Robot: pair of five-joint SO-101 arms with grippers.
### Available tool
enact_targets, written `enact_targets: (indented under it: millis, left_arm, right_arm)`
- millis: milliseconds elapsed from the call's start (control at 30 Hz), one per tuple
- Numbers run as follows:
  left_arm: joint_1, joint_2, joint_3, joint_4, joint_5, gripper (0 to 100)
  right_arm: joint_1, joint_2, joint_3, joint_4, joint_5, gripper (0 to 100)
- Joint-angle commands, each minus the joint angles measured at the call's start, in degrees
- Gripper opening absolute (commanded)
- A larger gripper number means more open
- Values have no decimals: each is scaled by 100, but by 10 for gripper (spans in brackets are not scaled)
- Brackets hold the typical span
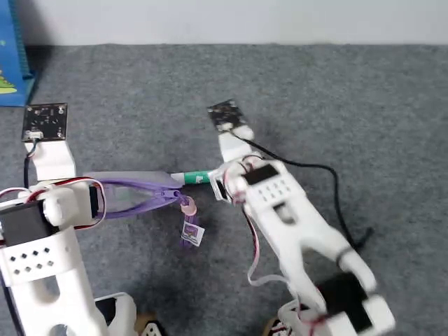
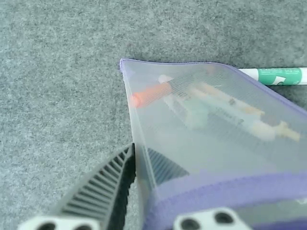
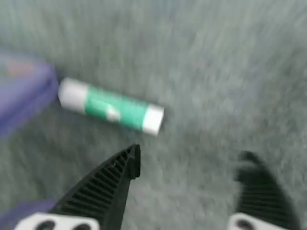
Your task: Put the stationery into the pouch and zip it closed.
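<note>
Grey carpet (image 1: 140, 91) covers the whole work surface, with a pale wall along its far edge and a blue object (image 1: 12, 63) at the far left corner. At the near left stands the left arm (image 1: 42, 245), white, with its camera board (image 1: 45, 122) out ahead of it. The left gripper (image 2: 139, 153) is clamped on one short end of the pouch (image 2: 201, 143). One ribbed finger (image 2: 108, 184) lies outside the wall, and the other shows through the mesh from inside.

The pouch is translucent with purple trim, its left end held up off the carpet between the two arms in the high view (image 1: 133, 183). Through its wall several pens (image 2: 225, 112) can be made out, one with an orange end (image 2: 148, 95). Near its right-hand end a pink loop carries a small tag (image 1: 192, 233), which rests on the carpet just in front.

Just beyond the pouch's right end lies a green-and-white stick (image 1: 192, 177), outside the pouch and flat on the carpet, its near tip by the purple edge (image 2: 276, 76). The right gripper (image 3: 191, 155) hovers over it with its jaws spread wide and nothing between them, and the stick (image 3: 111, 106) sits a little ahead of the fingertips (image 3: 129, 160). The right arm (image 1: 294, 217) runs back to the near right, and a black cable (image 1: 336, 189) trails beside it.
</note>
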Motion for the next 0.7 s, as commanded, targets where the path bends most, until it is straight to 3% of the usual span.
enact_targets:
  millis: [0,300,667]
  left_arm:
    - [-18,0,-22,-141,0,11]
    - [-35,0,-22,-141,0,11]
    - [-35,0,-13,-141,0,11]
  right_arm:
    - [66,637,-1037,488,747,483]
    - [-470,1446,-1336,409,1996,483]
    - [-963,1912,-1398,-514,2602,483]
